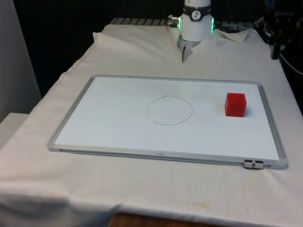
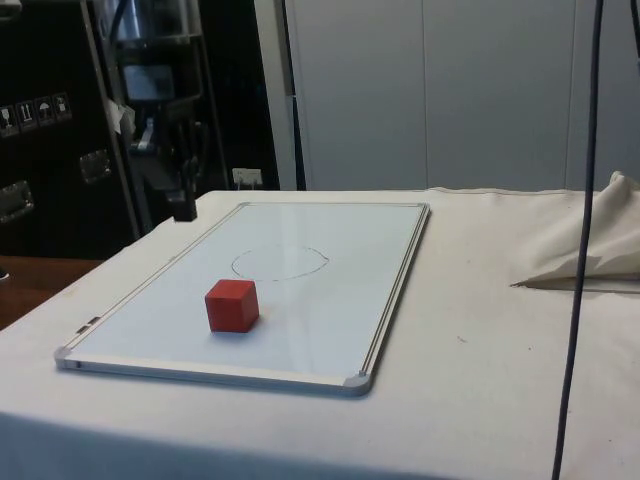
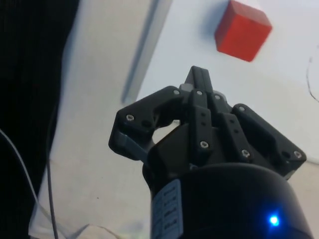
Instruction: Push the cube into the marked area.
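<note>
While the black two-finger gripper (image 1: 183, 57) hangs above the white cloth-covered table (image 1: 142, 189) just beyond the far edge of the flat white whiteboard with a grey metal frame (image 1: 156, 155), the small red cube (image 1: 235, 104) rests on the board's surface well apart from it. Taking the hand-drawn thin dark circle (image 1: 169, 110) as the clock's centre in the front view, the cube lies at about 3 o'clock, outside the line and near the board's edge on the front view's right, and the gripper stands at roughly 2 o'clock, off the board.

From the wrist, the gripper (image 3: 198, 75) has its two fingers (image 3: 201, 82) pressed together to a single point, with nothing held between them; the cube (image 3: 242, 30) sits on the board beyond the tips, untouched.

From the side, the cube (image 2: 232, 305) stands squarely on one face between the circle (image 2: 280, 262) and the board's near short edge, apart from both. Bare board (image 2: 402, 262) separates cube and circle; nothing lies between them.

Elsewhere, a loose fold of white cloth (image 2: 590, 245) is bunched on the table beside the board, clear of the frame.
</note>
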Robot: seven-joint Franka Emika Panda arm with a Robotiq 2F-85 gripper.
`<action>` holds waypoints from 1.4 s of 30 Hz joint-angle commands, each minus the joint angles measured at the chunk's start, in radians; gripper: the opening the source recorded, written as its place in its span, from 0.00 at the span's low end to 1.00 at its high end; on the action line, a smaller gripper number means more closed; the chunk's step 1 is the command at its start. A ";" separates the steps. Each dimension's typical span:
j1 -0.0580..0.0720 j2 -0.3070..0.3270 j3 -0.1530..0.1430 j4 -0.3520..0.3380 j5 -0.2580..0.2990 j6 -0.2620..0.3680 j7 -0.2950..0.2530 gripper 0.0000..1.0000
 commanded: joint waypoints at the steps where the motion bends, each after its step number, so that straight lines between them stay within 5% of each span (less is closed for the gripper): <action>1: 0.004 0.009 0.005 -0.001 0.007 0.018 0.007 0.00; 22: 0.001 0.151 0.059 0.005 0.000 0.140 0.038 0.00; 29: 0.001 0.206 0.049 0.001 -0.010 0.219 0.040 0.00; 42: 0.000 0.243 0.017 -0.028 -0.045 0.265 0.041 0.00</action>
